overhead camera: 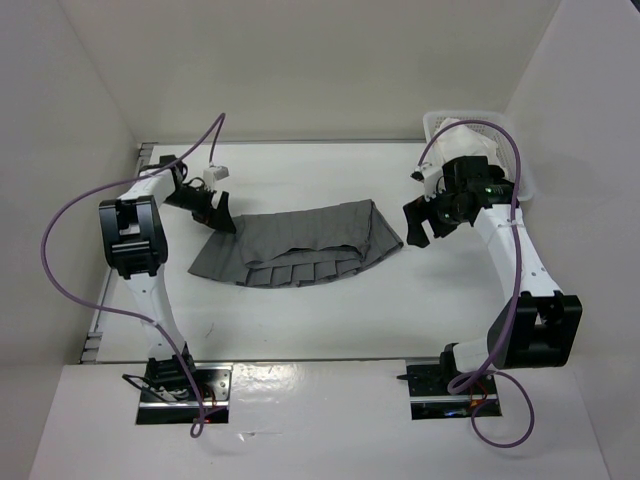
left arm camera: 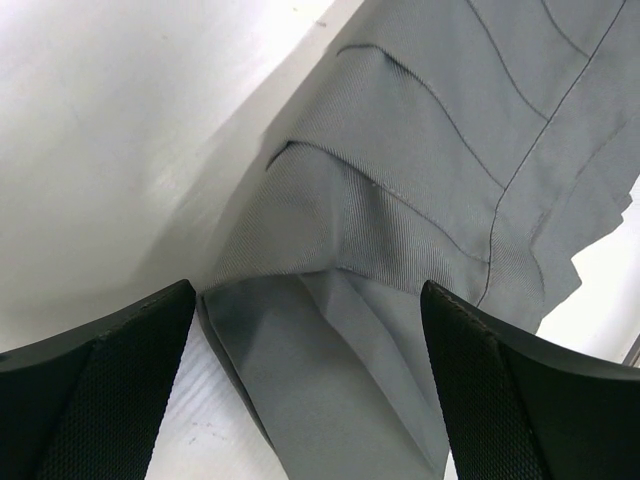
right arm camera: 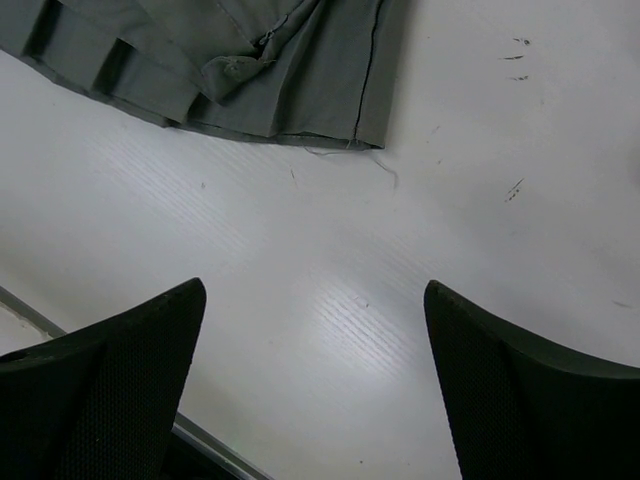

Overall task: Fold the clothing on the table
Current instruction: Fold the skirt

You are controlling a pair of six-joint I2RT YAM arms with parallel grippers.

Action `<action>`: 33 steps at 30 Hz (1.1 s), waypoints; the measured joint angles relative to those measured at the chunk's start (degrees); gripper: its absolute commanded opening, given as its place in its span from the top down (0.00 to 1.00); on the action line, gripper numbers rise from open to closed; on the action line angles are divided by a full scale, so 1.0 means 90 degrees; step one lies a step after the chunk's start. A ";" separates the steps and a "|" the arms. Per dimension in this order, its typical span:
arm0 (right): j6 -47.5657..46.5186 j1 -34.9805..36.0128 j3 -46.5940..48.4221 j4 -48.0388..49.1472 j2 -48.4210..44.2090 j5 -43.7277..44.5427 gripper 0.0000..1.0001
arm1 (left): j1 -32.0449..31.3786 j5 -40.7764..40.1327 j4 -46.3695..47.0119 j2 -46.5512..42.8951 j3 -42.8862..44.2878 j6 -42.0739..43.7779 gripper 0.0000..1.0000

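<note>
From above, the grey pleated skirt (overhead camera: 300, 248) lies mid-table (overhead camera: 300, 330), its top layer looking doubled over already. My left claw (overhead camera: 212, 212) sits at its 10 o'clock corner and my right claw (overhead camera: 425, 222) hangs off its 3 o'clock edge, bracketing it, I judge, for another fold.

Left wrist: jaws spread wide, straddling the corner's raised flap and pinching nothing (a good spot to bite).

Right wrist: jaws released too, only bare table between them, with the skirt's seamed edge at 12 o'clock.

Skirt (overhead camera: 300, 245): medium grey, pleated. Worktop (overhead camera: 330, 320): white, faint dark scuffs. Pincer fingers (right arm camera: 110, 390): black, textured. Cables (overhead camera: 70, 215): purple. Basket (overhead camera: 440, 120): white.
</note>
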 measured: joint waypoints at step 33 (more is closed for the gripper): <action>0.0000 -0.0007 -0.0007 -0.0015 0.0000 -0.0214 0.14 | -0.0318 0.0821 -0.0350 0.0619 0.0015 0.0007 0.99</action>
